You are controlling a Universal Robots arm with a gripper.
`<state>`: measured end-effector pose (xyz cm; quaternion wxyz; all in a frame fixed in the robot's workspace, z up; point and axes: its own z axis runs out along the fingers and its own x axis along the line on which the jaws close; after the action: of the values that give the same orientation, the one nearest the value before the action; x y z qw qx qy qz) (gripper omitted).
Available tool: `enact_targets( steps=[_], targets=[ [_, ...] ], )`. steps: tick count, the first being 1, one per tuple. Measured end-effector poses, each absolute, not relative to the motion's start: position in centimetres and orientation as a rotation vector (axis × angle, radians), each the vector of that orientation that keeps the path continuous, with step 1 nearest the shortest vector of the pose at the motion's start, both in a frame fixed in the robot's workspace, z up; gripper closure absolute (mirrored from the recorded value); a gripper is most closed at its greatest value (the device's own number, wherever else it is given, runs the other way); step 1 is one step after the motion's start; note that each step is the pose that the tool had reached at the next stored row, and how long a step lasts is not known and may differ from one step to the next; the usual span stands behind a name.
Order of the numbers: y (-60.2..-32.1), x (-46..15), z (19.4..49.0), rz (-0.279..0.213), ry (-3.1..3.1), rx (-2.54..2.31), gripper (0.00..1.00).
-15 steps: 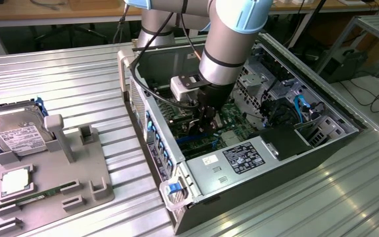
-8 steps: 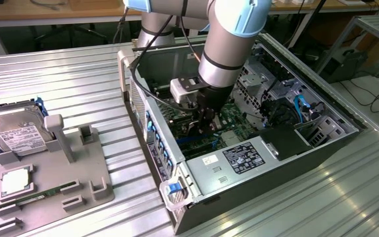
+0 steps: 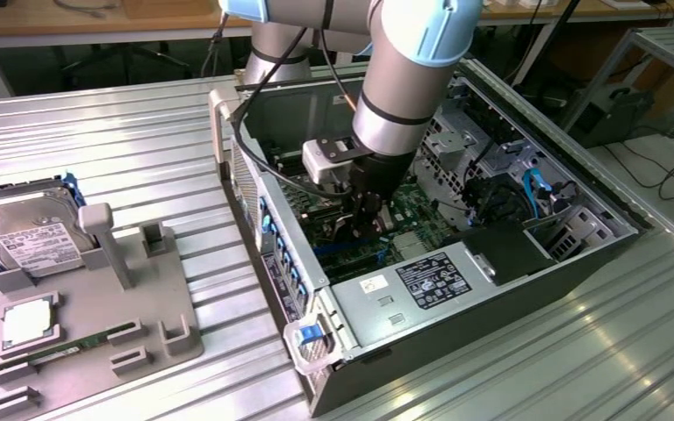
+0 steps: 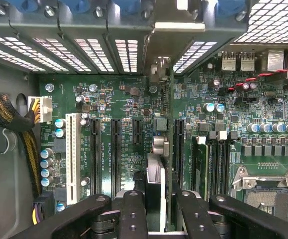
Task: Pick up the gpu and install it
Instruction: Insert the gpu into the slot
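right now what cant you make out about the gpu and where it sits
- gpu, wrist view: seen edge-on between the pincer fingers; its fan face cannot be seen.
- Its lower edge and slot contact, wrist view: hidden behind the card itself.
- gpu, exterior view: covered by the arm inside the computer case.

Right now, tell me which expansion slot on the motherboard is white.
The long white slot, outermost in the row, nearest the yellow and black cable bundle. The other slots beside it are black.

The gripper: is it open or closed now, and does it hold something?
Gripper: closed on the gpu, held edge-on over the motherboard slots.
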<state>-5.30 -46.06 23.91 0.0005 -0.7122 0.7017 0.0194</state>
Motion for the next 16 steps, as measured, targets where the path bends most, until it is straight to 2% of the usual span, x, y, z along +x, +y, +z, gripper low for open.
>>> enact_targets(
  steps=[16],
  targets=[
    [-46.06, -5.47, 23.69, 0.061, 2.204, -2.237, 0.72]
  ],
)
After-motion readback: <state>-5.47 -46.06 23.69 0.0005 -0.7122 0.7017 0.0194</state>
